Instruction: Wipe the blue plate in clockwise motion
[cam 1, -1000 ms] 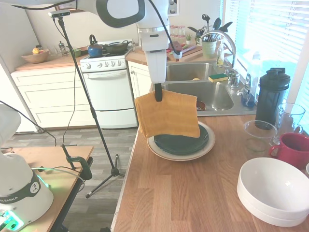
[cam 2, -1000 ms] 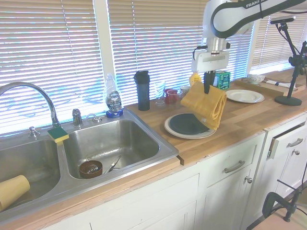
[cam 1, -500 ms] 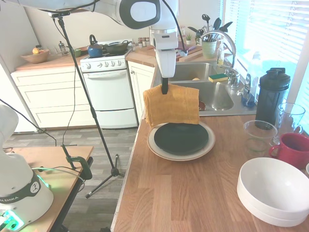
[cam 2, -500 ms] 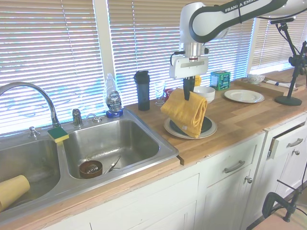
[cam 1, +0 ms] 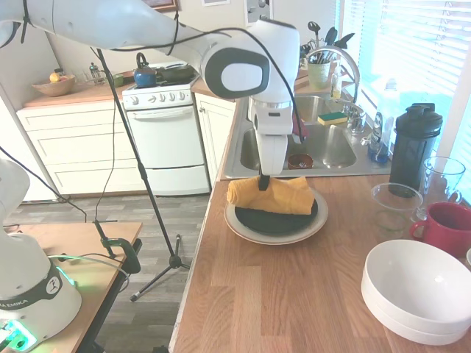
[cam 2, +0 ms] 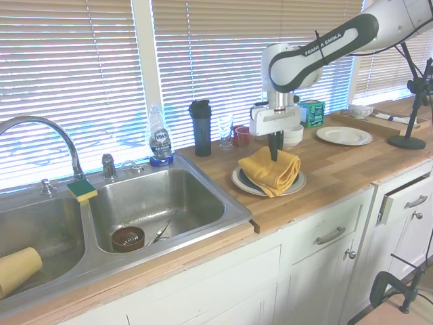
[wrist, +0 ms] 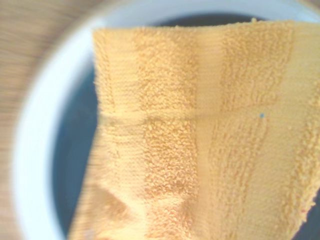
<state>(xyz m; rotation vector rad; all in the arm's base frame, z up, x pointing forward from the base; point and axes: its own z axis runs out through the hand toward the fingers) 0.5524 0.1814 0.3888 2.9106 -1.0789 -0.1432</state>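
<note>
- Blue plate (cam 1: 278, 220), round and glossy, is lying flat on a larger cream plate (cam 1: 243, 228), the pair sitting on the wooden counter (cam 1: 294, 294) just near of the steel sink (cam 2: 155, 203).
- Being round, the blue plate is showing no long axis and no heading; its face is pointing straight up, and only a dark crescent is showing around the cloth.
- A yellow towel (cam 1: 274, 195) is resting bunched on the plate, its long side running left to right in the first exterior view, with folds draping toward the sink-side rim in the second.
- The gripper (cam 1: 263, 182) is pointing straight down with its fingers clamped on the top of the towel, pressing it toward the plate.
- The wrist view is showing terry cloth (wrist: 200, 130) covering most of the dark plate (wrist: 75, 150) inside the pale rim.
- Judging by the contact, the cloth appears to be landing on the plate, so the wiping stroke itself looks about to start.
- The next move is calling for steady downward pressure while tracing a clockwise circle inside the rim, without dragging the stacked plates across the counter.
- White bowls (cam 1: 419, 290) and a red mug (cam 1: 445, 226) are standing well apart to the right.
</note>
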